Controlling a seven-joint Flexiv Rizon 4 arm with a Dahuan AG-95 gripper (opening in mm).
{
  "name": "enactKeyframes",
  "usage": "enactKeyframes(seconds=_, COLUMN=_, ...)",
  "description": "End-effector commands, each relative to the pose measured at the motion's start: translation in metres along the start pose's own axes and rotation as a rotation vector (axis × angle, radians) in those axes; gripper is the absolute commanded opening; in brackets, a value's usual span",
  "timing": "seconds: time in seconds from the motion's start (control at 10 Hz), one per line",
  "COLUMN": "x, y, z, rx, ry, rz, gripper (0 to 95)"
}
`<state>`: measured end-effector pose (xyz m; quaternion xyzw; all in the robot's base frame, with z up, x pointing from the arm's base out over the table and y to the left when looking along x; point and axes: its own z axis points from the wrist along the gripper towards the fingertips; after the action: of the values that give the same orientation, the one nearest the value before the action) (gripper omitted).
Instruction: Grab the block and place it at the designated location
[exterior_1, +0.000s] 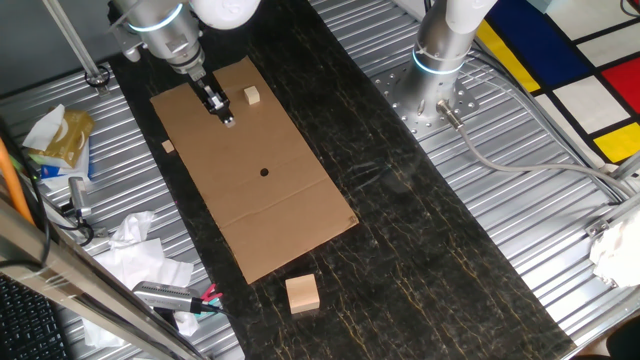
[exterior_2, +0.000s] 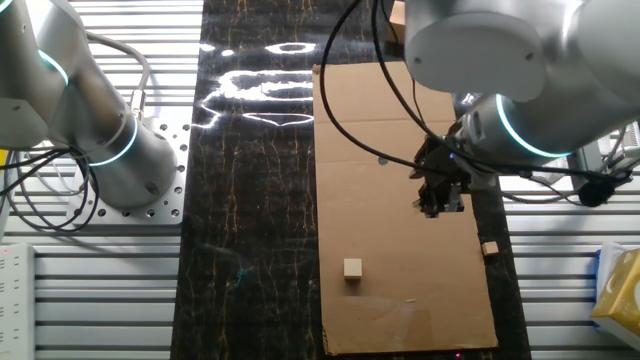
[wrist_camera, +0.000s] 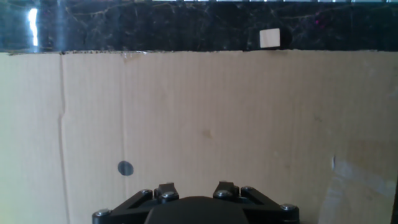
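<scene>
The block is a tiny pale cube resting on the brown cardboard sheet near its far edge; in the other fixed view the block lies left of and below the hand. My gripper hovers just left of the cube, apart from it, fingers partly open and empty. The same gripper points down over the sheet. The designated location is a black dot at mid-sheet, also seen as the dot at lower left in the hand view. Only the gripper base shows there.
A larger tan block sits on the dark strip beyond the sheet's near end, out of sight in the hand view. A small tan block lies just off the sheet's left edge. Crumpled paper and clutter sit at the left; a second arm's base stands at the right.
</scene>
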<state>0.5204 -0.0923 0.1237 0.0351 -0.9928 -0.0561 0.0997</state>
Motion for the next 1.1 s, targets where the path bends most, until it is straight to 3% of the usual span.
enactKeyframes(seconds=0.1, x=0.003, y=0.0, z=0.001, rx=-0.001, ry=-0.002, rz=0.003, gripper=38.0)
enactKeyframes(seconds=0.4, x=0.009, y=-0.002, z=0.006, rx=-0.005, ry=0.008, rz=0.014, gripper=38.0)
enactKeyframes(seconds=1.1, x=0.02, y=-0.014, z=0.011, rx=-0.008, ry=0.076, rz=0.011, gripper=38.0)
